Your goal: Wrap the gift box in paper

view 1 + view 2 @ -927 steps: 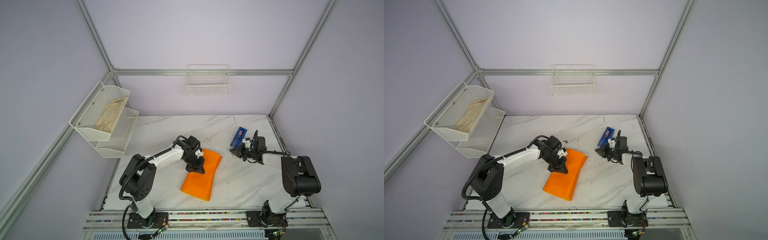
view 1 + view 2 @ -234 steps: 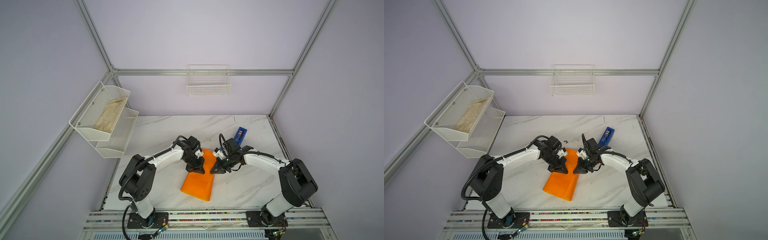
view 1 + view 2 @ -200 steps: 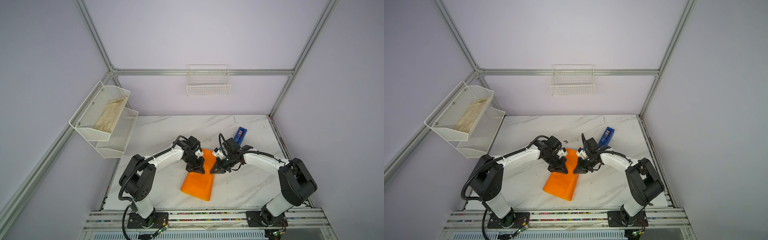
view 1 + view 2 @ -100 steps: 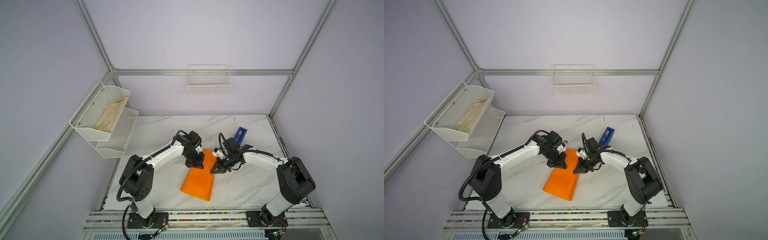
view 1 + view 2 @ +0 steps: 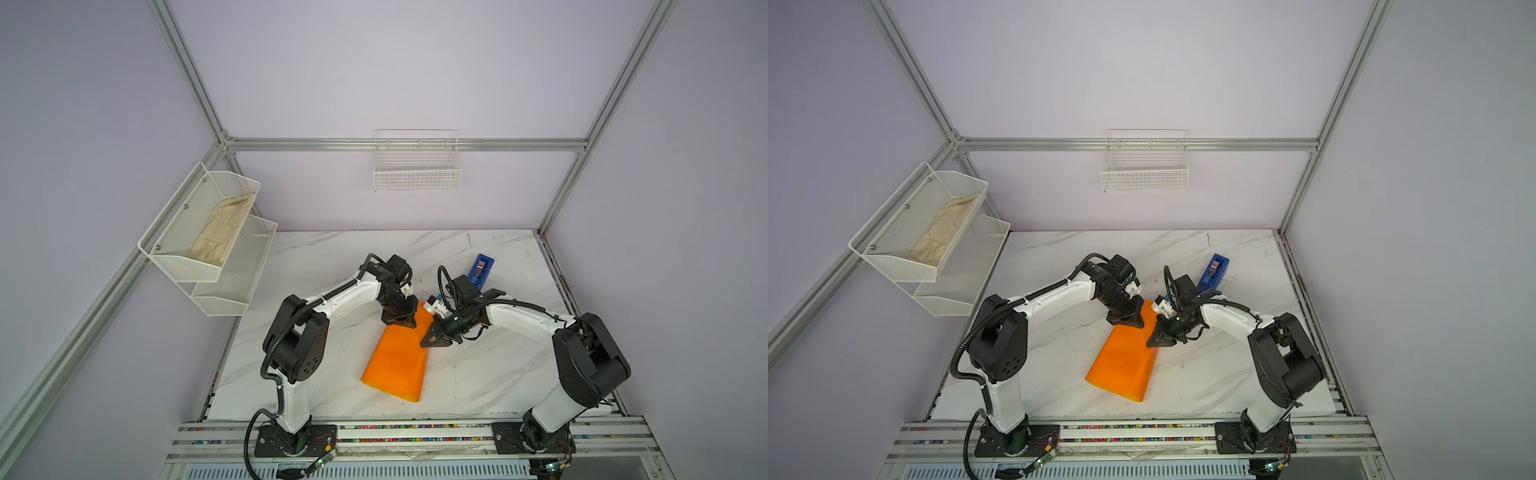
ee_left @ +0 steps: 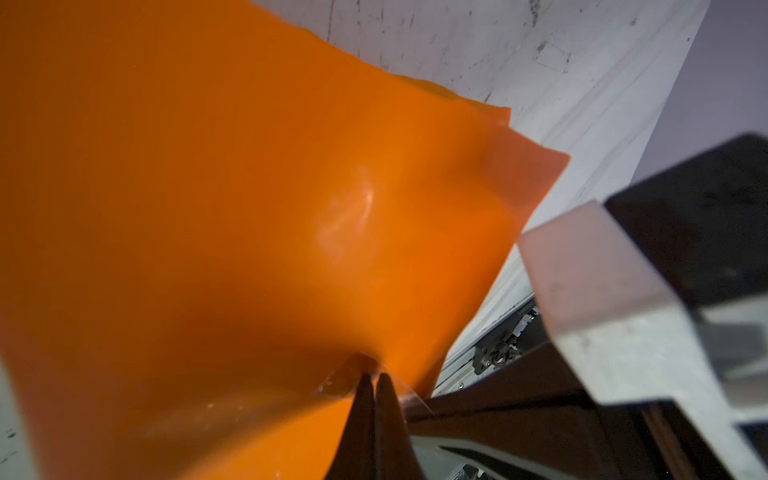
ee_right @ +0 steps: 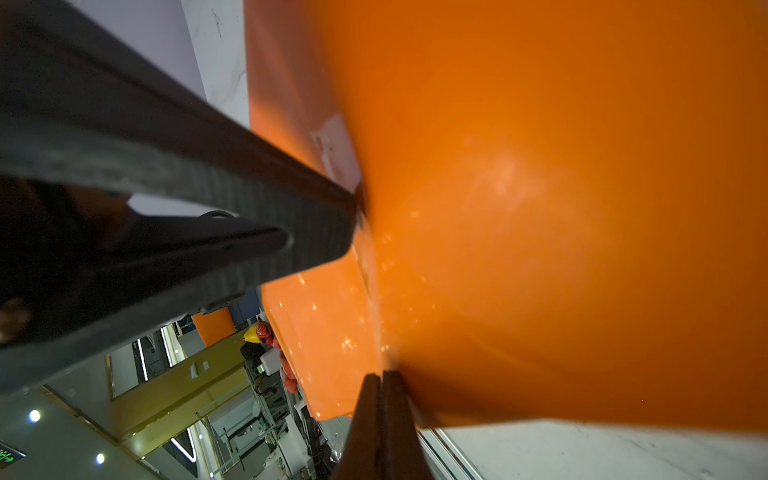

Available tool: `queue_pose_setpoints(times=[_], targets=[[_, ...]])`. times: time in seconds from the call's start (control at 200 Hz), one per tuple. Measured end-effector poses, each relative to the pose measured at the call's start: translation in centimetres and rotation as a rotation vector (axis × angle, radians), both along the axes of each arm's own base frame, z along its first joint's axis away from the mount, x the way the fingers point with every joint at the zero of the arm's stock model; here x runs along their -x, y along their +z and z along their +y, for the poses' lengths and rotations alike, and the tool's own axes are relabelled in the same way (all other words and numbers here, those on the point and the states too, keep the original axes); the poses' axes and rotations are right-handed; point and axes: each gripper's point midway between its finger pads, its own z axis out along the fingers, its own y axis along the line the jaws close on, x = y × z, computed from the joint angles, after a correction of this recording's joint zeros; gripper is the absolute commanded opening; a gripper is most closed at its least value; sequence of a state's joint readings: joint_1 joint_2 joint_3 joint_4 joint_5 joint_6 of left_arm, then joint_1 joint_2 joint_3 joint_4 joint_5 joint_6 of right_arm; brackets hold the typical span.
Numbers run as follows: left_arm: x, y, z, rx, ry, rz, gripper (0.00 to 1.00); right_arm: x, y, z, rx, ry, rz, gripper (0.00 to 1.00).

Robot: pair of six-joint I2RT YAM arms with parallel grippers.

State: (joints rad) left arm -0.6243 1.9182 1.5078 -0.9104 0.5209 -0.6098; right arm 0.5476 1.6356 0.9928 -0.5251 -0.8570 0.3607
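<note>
Right pincer, pressed shut like my left pincer, touches the right flank of the paper, which runs lengthwise toward the table front edge.

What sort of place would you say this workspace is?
Most likely a robotics lab test cell: an aluminium frame encloses plain lilac walls, two robot arms are bolted to a rail fronting a marble-look tabletop, and white wire baskets hang on the walls.
</note>
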Motion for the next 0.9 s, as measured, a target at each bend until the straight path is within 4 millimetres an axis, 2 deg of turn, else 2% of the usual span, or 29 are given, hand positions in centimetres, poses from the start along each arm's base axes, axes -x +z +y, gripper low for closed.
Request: queue_pose_setpoints(times=[0.315, 0.575, 0.745, 0.9], targets=[[-0.2, -0.3, -0.3, 0.027, -0.003, -0.013, 0.01, 0.0, 0.1, 0.0, 0.001, -0.001, 0.001, 0.0], [0.2, -0.6, 0.0, 0.063, -0.003, -0.04, 0.0, 0.5, 0.9, -0.7, 0.031, -0.021, -0.002, 0.28], [0.2, -0.6, -0.1, 0.068, -0.003, -0.045, 0.0, 1.5, 1.7, -2.1, 0.079, -0.052, -0.003, 0.32], [0.2, -0.6, -0.1, 0.068, -0.004, -0.045, 0.0, 1.6, 2.5, -3.7, 0.157, -0.115, -0.038, 0.32]])
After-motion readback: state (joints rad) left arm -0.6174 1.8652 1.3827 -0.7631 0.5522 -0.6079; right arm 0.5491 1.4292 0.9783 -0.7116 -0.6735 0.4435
